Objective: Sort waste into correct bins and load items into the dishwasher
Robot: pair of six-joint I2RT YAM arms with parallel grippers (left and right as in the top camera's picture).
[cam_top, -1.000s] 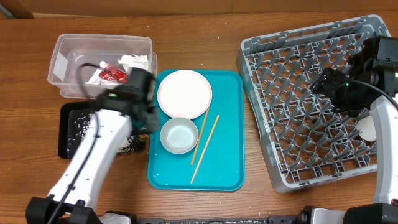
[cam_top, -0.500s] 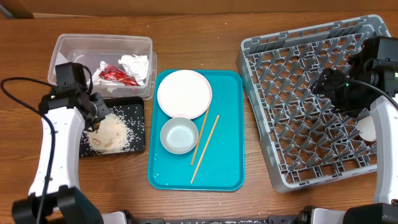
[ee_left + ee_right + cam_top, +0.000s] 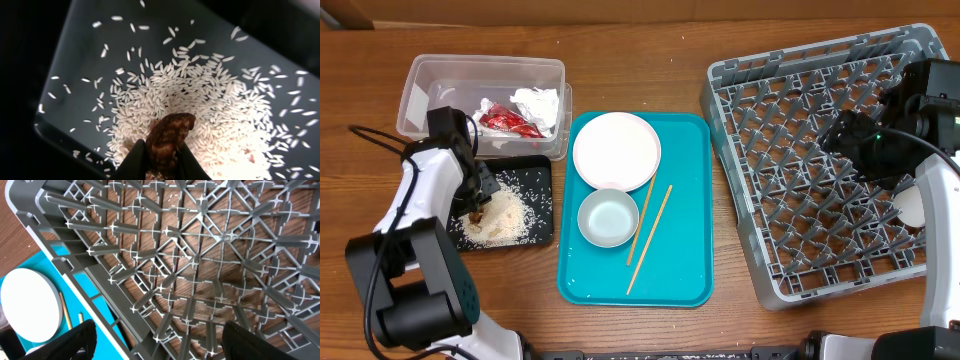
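Note:
My left gripper (image 3: 159, 162) is shut on the small brown food scrap (image 3: 169, 137) and holds it just over the rice pile (image 3: 200, 105) in the black tray (image 3: 540, 170). In the overhead view the gripper (image 3: 477, 212) sits over the tray's left part. The clear tub (image 3: 485, 72) holds the red wrapper (image 3: 505, 121) and a white napkin (image 3: 537, 103). A white plate (image 3: 616, 150), a small bowl (image 3: 608, 217) and chopsticks (image 3: 651, 234) lie on the teal tray (image 3: 690, 260). My right gripper (image 3: 155, 345) is open and empty above the grey dish rack (image 3: 800, 160).
A white dish (image 3: 911, 207) stands in the rack at its right side, partly hidden by my right arm. The rack's pegs (image 3: 200, 255) stand close under the right gripper. Bare wooden table (image 3: 640, 70) lies behind the teal tray.
My left arm swung from over the teal tray's left edge back to the black tray. The gripper now sits low over the rice pile, shut on the brown scrap. The right arm has not moved.

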